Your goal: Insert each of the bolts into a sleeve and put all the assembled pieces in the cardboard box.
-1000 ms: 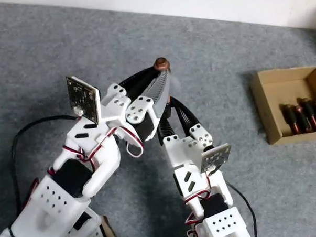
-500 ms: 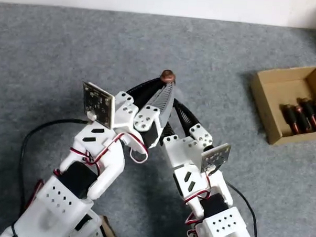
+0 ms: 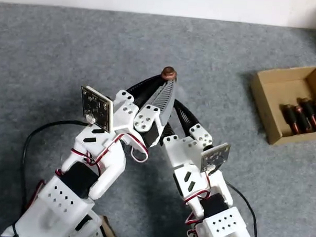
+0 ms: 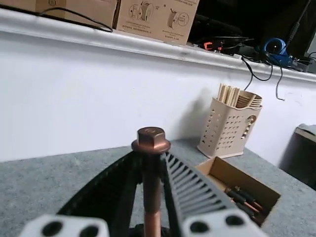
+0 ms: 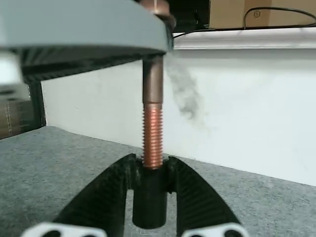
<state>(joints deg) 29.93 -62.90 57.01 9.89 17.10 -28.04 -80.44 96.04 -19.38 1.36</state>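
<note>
The left hand is clenched on a copper bolt, which stands upright between its fingers, head uppermost, raised above the grey table. Directly beneath, the right hand grips a black sleeve, and the bolt's threaded tip meets the sleeve's top. Well off to the right, the cardboard box holds several assembled pieces.

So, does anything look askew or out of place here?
Nothing stands out. The bolt stands straight in the left gripper, its threads lined up into the sleeve in the right gripper; finished pieces lie inside the cardboard box.
</note>
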